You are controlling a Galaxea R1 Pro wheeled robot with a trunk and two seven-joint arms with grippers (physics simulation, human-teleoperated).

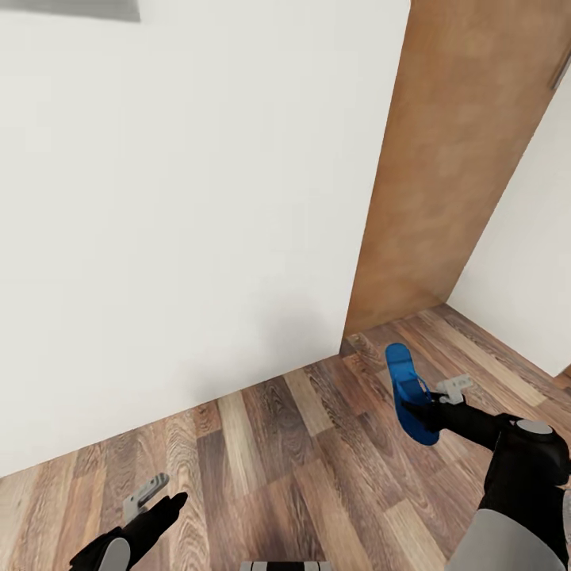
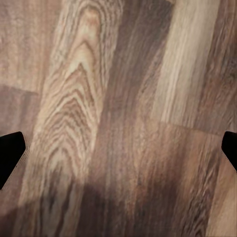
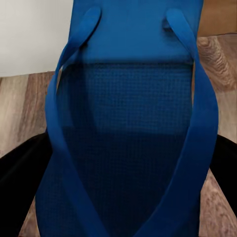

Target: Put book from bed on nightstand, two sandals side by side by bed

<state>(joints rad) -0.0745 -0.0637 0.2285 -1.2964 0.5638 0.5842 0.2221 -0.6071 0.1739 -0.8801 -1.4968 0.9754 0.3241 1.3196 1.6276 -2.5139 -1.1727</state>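
Right tool point(image 1: 424, 404) clamped on a blue sandal point(image 1: 408, 392), held up off the wood floor point(image 1: 301, 452) near a white wall point(image 1: 182, 214) and brown door point(image 1: 452, 166). Left tool point(image 1: 155, 500) spread wide, empty, low above floor.

Black arms with pale grey joint caps; left gripper point(image 1: 159, 496) and right gripper point(image 1: 444, 396) each with black and light grey jaws; grey-white forearm shell.
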